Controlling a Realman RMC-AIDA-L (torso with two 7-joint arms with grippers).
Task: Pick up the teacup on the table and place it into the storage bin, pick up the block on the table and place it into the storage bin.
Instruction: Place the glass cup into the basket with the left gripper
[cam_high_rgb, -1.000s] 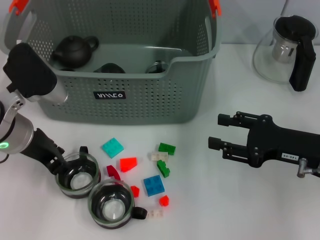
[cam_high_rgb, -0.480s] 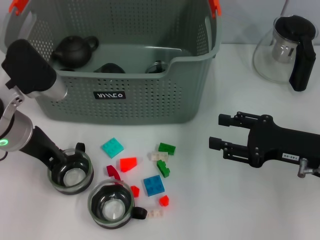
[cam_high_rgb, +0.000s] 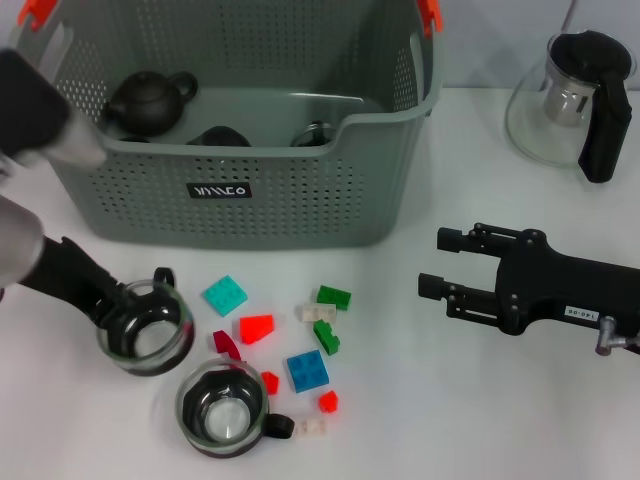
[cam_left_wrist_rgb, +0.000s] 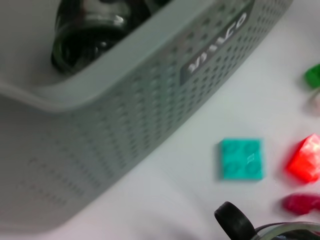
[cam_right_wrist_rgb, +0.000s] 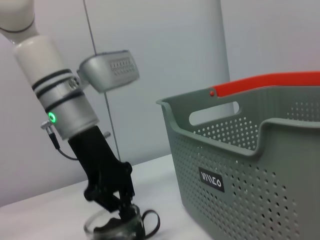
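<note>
My left gripper (cam_high_rgb: 112, 303) is shut on the rim of a glass teacup (cam_high_rgb: 146, 327) with a black handle and holds it just above the table, in front of the storage bin (cam_high_rgb: 300, 205). The right wrist view shows the same grip (cam_right_wrist_rgb: 114, 204) on the cup (cam_right_wrist_rgb: 120, 226). A second glass teacup (cam_high_rgb: 224, 408) stands on the table close by. Small blocks lie between the cups and the bin: teal (cam_high_rgb: 225, 295), red (cam_high_rgb: 257, 327), blue (cam_high_rgb: 307, 370), green (cam_high_rgb: 334, 296). My right gripper (cam_high_rgb: 432, 264) is open and empty at the right.
The bin holds a dark teapot (cam_high_rgb: 150, 98) and dark cups (cam_high_rgb: 220, 136). A glass pitcher with a black handle (cam_high_rgb: 575, 100) stands at the back right. The left wrist view shows the bin's label (cam_left_wrist_rgb: 217, 50), the teal block (cam_left_wrist_rgb: 241, 159) and the red block (cam_left_wrist_rgb: 304, 159).
My left gripper has lifted the teacup off the table. The right arm has not moved.
</note>
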